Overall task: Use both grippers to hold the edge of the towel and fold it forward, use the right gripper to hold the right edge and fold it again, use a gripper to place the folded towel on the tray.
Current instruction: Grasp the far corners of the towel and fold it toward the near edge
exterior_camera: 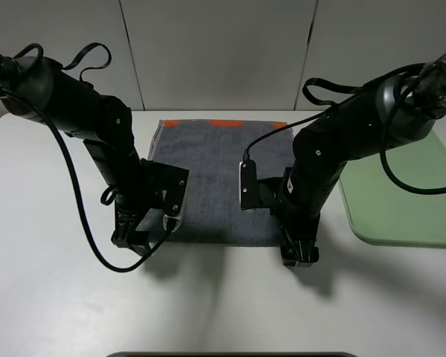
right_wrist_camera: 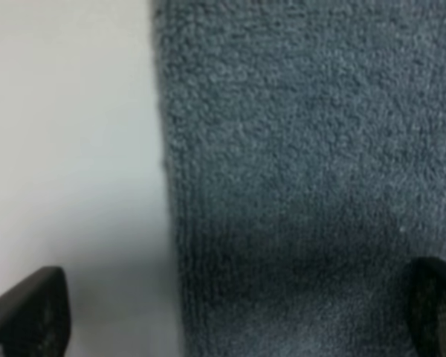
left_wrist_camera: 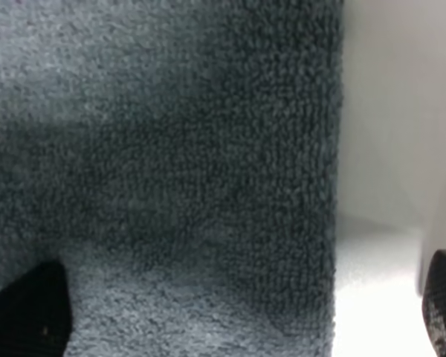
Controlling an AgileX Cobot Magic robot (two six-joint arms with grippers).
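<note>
A small white label (exterior_camera: 247, 186) sits on the right arm near the middle of the frame; any print on it is too small to read. The grey towel (exterior_camera: 215, 171) lies flat at the centre of the white table (exterior_camera: 52, 297), with its orange-striped band (exterior_camera: 223, 123) at the top. Both arms partly cover its near hem (exterior_camera: 223, 242). The left gripper (exterior_camera: 136, 239) stands at the towel's lower-left corner and the right gripper (exterior_camera: 299, 253) at its lower-right. In each wrist view the black fingertips (left_wrist_camera: 30, 309) are spread wide and cut off at the frame corners, one over terry and one over bare table. Whether they touch anything is unclear. The pale green tray (exterior_camera: 401, 216) runs off the right border.
</note>
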